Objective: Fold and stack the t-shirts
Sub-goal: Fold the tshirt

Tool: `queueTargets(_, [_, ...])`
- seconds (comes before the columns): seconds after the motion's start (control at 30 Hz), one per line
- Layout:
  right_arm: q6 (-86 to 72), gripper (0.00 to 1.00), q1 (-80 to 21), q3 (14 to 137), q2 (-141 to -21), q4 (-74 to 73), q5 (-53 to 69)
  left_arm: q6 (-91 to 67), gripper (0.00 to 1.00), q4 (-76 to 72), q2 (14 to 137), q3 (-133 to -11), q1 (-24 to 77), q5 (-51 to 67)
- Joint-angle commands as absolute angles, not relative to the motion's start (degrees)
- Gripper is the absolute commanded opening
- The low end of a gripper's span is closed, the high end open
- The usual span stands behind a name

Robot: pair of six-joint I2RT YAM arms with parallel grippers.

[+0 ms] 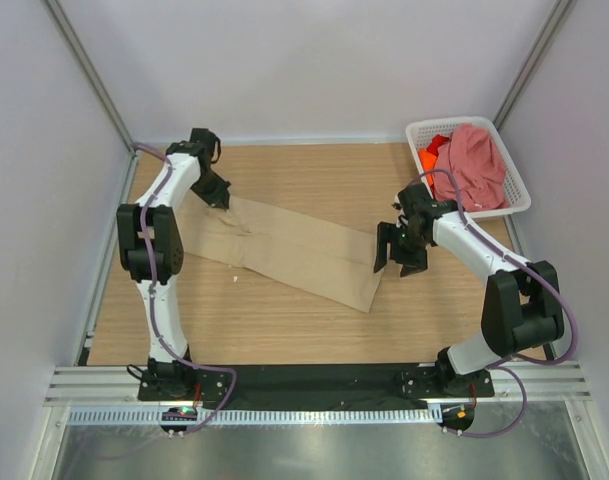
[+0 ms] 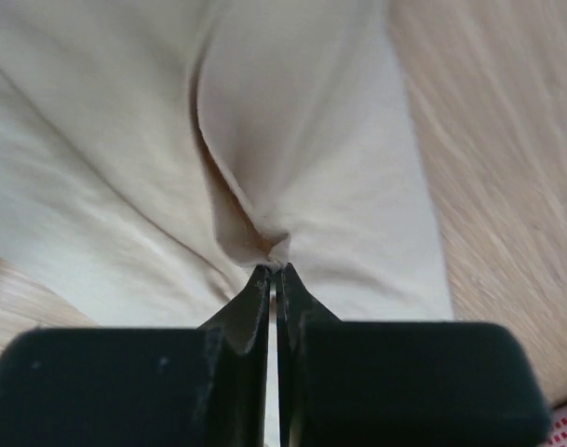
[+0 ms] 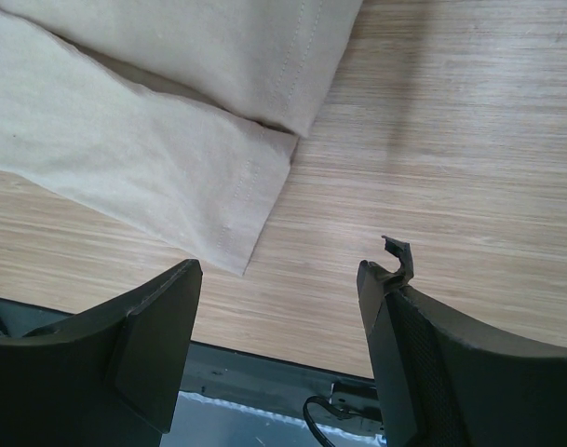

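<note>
We look down on the wooden table (image 1: 314, 180), and the beige t-shirt (image 1: 294, 250) lies flat across its middle. It is folded into a long band running from the far left down toward the near right.

The left gripper (image 1: 216, 195) is raised a little above the band's far-left end. Through the left wrist camera we see its jaws pressed together, with a small pinch of beige cloth caught right at their tips. The fabric puckers there, and a raised fold runs away from the pinch.

Over to the right gripper (image 1: 399, 255), which sits at the other end, just beside the band's near-right edge. In its wrist view the jaws stand wide apart with nothing between them. There is bare wood below, and the shirt's stitched hem corner lies just ahead of the fingertips. This claw does not touch the table.

In the far right corner stands the white basket (image 1: 519, 205). The pink t-shirt (image 1: 474, 165) is bunched on top inside it, and the orange t-shirt (image 1: 431, 155) peeks out at its left side.
</note>
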State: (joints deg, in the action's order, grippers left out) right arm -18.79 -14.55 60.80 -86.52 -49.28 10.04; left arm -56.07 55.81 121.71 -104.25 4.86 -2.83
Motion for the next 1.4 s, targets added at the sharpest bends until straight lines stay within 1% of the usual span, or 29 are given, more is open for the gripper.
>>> queueTargets(0.0, [-20.38, 0.75, -14.33, 63.37, -86.92, -47.81, 12.39, -55.46, 0.00, 57.57, 123.04, -110.55, 8.69, -4.22])
queueTargets(0.03, [-20.56, 0.75, -14.33, 63.72, -87.10, -47.55, 12.65, -55.63, 0.08, 58.18, 123.74, -111.70, 9.31, -3.87])
queueTargets(0.1, [-20.92, 0.75, -14.33, 63.81, -87.10, -47.29, 12.92, -55.55, 0.14, 57.92, 126.28, -115.11, 10.63, -1.68])
queueTargets(0.13, [-21.09, 0.75, -14.41, 63.81, -87.27, -46.94, 12.83, -55.46, 0.21, 57.92, 126.99, -116.18, 11.07, -1.15])
queueTargets(0.17, [-21.09, 0.75, -14.33, 63.81, -87.62, -46.85, 12.83, -54.85, 0.24, 57.83, 127.87, -117.50, 11.34, -0.36])
queueTargets(0.27, [-21.09, 0.75, -14.41, 63.81, -88.15, -46.58, 12.48, -53.88, 0.35, 60.63, 129.81, -122.77, 11.69, -0.35])
queueTargets(0.3, [-21.18, 0.75, -14.41, 63.63, -88.24, -46.50, 12.57, -51.96, 0.42, 61.08, 128.94, -123.83, 11.60, -2.00])
queueTargets(0.4, [-21.10, 0.75, -14.33, 63.72, -88.24, -46.41, 12.57, -46.70, 0.51, 61.79, 125.87, -122.62, 10.64, -5.17])
queueTargets(0.47, [-20.92, 0.75, -14.33, 63.54, -88.33, -46.23, 12.22, -44.14, 0.54, 60.48, 121.39, -118.41, 8.37, -5.10])
queueTargets(0.5, [-20.83, 0.75, -14.33, 63.37, -88.59, -46.32, 12.13, -42.56, 0.55, 59.86, 119.72, -116.47, 7.04, -3.27])
queueTargets(0.63, [-20.65, 0.75, -14.50, 63.02, -89.47, -45.88, 12.48, -34.30, 0.56, 60.38, 111.47, -107.35, 0.89, -4.39])
queueTargets(0.67, [-20.48, 0.75, -14.41, 63.10, -89.56, -45.88, 12.48, -33.32, 0.56, 60.21, 110.58, -105.84, -2.86, -4.39])
queueTargets(0.77, [-20.13, 0.75, -14.41, 62.93, -90.09, -45.79, 12.22, -30.86, 0.55, 59.85, 107.85, -100.31, -7.89, -4.05])
queueTargets(0.8, [-19.95, 0.75, -14.41, 62.76, -90.26, -45.88, 12.30, -30.59, 0.53, 59.94, 107.67, -99.50, -11.30, -3.52])
queueTargets(0.87, [-19.78, 0.73, -14.50, 62.58, -90.44, -45.88, 13.44, -30.15, 0.49, 60.64, 108.19, -98.53, -13.88, -2.37])
queueTargets(0.93, [-19.86, 0.69, -14.50, 61.79, -90.35, -45.79, 14.67, -30.06, 0.48, 60.82, 109.07, -98.35, -17.22, -0.80])
queueTargets(0.97, [-19.86, 0.65, -14.94, 61.44, -90.18, -45.70, 15.81, -29.71, 0.45, 61.08, 110.38, -99.22, -18.18, 1.21])
queueTargets(1.1, [-20.30, 0.61, -17.57, 59.68, -89.74, -45.70, 17.05, -28.13, 0.45, 64.33, 116.08, -104.21, -20.21, 4.12])
queueTargets(1.17, [-20.48, 0.61, -19.07, 59.24, -89.65, -45.79, 16.61, -27.34, 0.43, 66.52, 118.29, -106.60, -20.39, 4.13])
queueTargets(1.27, [-21.53, 0.62, -21.88, 57.84, -88.86, -45.79, 15.03, -26.63, 0.43, 67.85, 120.84, -108.37, -20.48, 3.34])
queueTargets(1.37, [-22.32, 0.68, -23.99, 55.90, -87.37, -45.88, 13.10, -26.10, 0.45, 68.38, 121.64, -108.37, -20.39, 1.24])
